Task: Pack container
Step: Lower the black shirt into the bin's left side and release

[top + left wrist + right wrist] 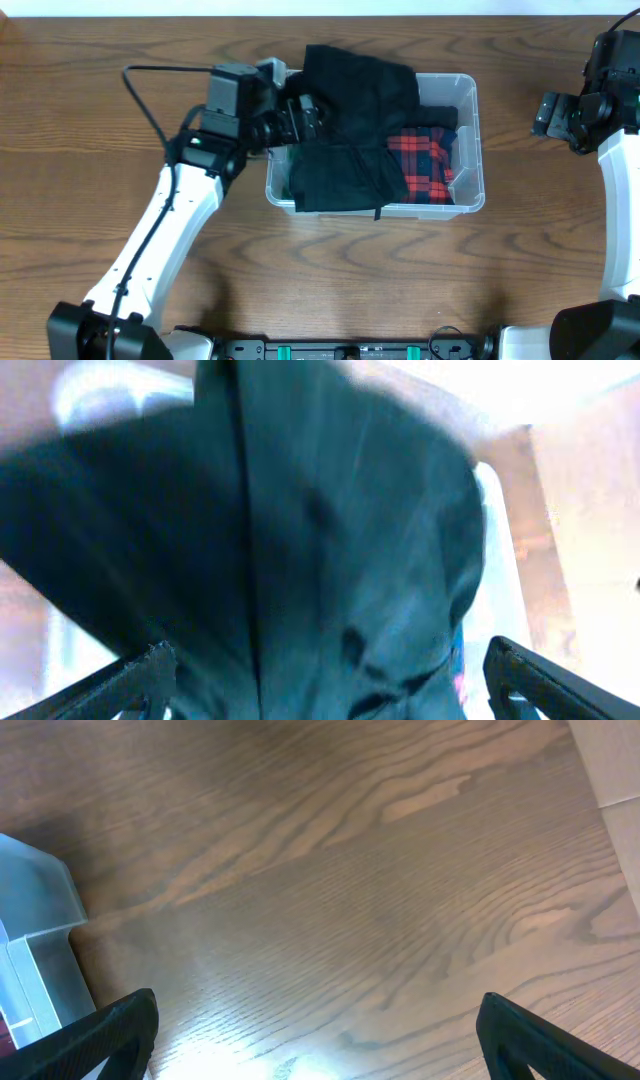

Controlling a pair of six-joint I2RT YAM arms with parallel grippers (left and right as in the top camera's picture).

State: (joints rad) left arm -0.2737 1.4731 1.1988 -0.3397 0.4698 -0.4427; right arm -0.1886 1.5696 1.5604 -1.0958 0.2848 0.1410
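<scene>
Container (478, 150): black garment (350, 110), red plaid cloth (420, 160) inside. I see left gripper (330, 652) wide over the garment, right gripper (318, 1003) wide over table (350, 870).

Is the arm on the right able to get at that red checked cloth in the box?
Probably yes. The red checked cloth lies uncovered at the container's right end, nearest the open right hand, with only bare table between. The black garment and left hand sit farther left.

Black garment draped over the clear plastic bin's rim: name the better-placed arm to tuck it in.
Left, probably: left gripper, open, is at the black garment; right gripper hangs over wooden table.
</scene>
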